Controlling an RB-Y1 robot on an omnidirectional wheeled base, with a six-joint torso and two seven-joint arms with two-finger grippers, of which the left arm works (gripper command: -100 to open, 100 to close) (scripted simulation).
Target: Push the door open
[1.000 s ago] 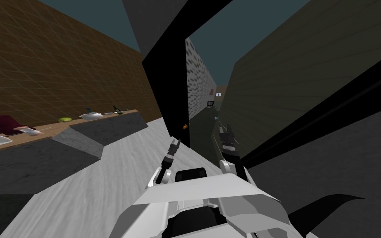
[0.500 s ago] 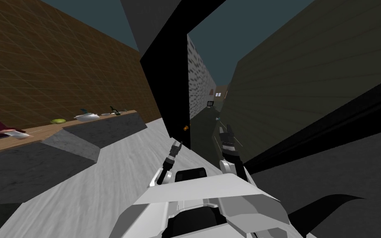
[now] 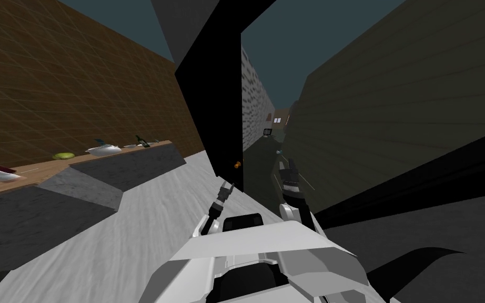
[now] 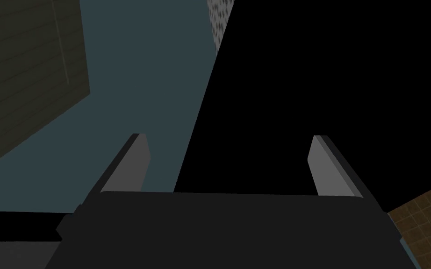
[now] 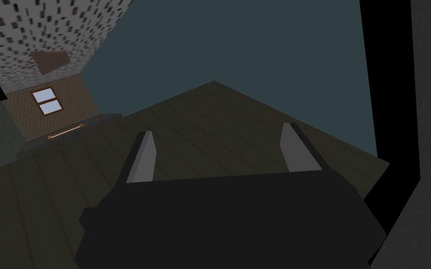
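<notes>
The dark olive planked wall is being shown along the right side of the opening, beyond a black frame [image 3: 210,105] whose band is running under the wall's lower edge. The right gripper [image 3: 288,167] is being held just beside the wall's face; whether it is touching cannot be told. In the right wrist view the right gripper [image 5: 217,133] is being pointed along the planks, its two grey fingers [image 5: 144,159] being kept wide apart with nothing between them. The left gripper [image 3: 227,188] is being held near the foot of the black door panel, below a small orange knob [image 3: 237,164] seated near that panel's edge. In the left wrist view its fingers [image 4: 324,163] are likewise being kept spread and empty.

Through the opening a speckled white wall [image 3: 252,100] is being seen. To the left, a pale grey floor [image 3: 131,231] is being bordered by a wood-topped grey counter [image 3: 131,163] set against a brown tiled wall [image 3: 52,79]. A green rounded object [image 3: 63,155], a white dish [image 3: 102,150] and a dark bottle [image 3: 141,141] are being carried on the counter.
</notes>
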